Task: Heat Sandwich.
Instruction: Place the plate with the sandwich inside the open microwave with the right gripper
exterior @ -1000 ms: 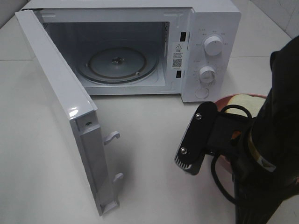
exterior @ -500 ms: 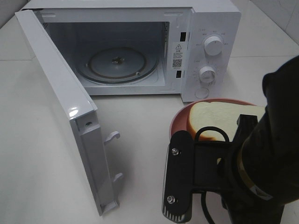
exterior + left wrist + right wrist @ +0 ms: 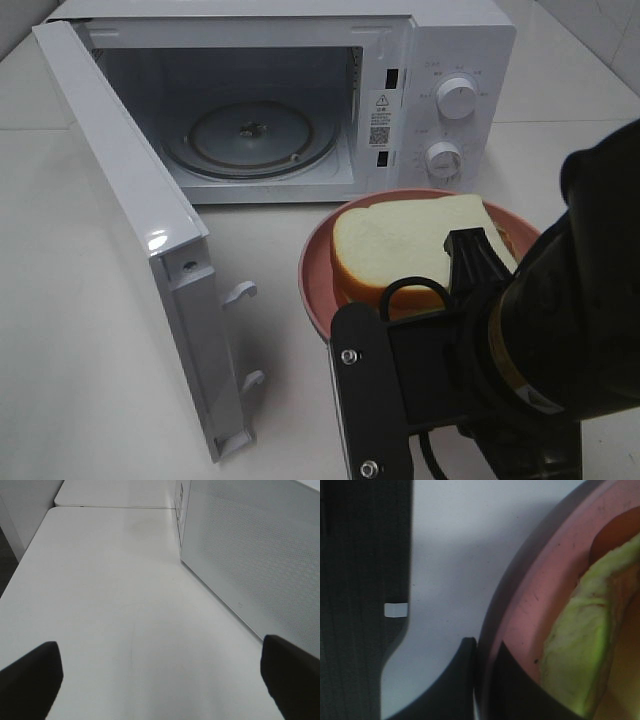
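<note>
Jaws: left gripper [image 3: 160,676] spread wide, holding nothing; right gripper [image 3: 480,679] clamped on pink plate [image 3: 520,600] rim.
Exterior high: sandwich [image 3: 405,250] lies on plate, before open microwave [image 3: 450,60]; white table [image 3: 80,330]; sticker [image 3: 380,118] text unreadable.
Left wrist: perforated door [image 3: 250,555] panel alongside.
Right wrist: green filling at sandwich edge.

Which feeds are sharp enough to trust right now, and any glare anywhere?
Exterior high: microwave sharp, one glare spot on its open door, the right arm a dark blur. Left wrist: evenly lit, tips of the left claw blurred. Right wrist: close, soft, yet plate rim and sandwich filling readable.
</note>
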`<state>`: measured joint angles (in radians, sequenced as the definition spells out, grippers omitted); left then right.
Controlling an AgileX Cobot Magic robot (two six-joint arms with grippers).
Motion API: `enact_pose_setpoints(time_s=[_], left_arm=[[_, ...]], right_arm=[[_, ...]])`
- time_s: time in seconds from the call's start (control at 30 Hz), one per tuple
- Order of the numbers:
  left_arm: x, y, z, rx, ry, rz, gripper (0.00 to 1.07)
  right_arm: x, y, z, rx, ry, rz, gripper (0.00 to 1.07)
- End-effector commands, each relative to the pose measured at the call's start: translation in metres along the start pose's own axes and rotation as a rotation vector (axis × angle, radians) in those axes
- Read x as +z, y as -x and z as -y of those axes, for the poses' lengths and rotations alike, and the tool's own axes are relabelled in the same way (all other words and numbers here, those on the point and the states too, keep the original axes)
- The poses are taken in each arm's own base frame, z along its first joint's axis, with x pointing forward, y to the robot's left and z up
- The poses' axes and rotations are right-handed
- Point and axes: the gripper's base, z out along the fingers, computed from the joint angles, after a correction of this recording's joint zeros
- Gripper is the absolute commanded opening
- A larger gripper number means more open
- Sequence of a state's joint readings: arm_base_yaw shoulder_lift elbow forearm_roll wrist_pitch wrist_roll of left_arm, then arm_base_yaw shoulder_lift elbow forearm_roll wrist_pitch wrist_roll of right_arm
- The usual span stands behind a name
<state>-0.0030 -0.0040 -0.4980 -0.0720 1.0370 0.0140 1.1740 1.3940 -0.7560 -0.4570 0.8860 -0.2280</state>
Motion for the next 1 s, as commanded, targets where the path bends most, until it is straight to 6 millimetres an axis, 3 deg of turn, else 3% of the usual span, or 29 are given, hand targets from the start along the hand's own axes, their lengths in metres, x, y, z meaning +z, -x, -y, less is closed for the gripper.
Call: enact_pose_setpoints(time_s=[0.03,0.17,0.43,1.0], left_arm=[[-0.003,-0.002,0.0,0.001,0.0,0.024,1.01],[-0.003,-0.002,0.0,0.001,0.0,0.024,1.01],[-0.003,-0.002,0.0,0.001,0.0,0.024,1.01],[-0.003,-0.002,0.0,0.001,0.0,0.024,1.01]], right_arm=[[-0.001,0.0,0.006,-0.019,-0.066,0.017,0.01],[-0.001,0.003,0.01,-0.084,-0.095,0.048,0.01],[0.011,-0.014,0.034,-0.147,-0.089,0.051,0.01],[0.025,-0.034,0.061,-0.295,-0.061,0.164,0.01]])
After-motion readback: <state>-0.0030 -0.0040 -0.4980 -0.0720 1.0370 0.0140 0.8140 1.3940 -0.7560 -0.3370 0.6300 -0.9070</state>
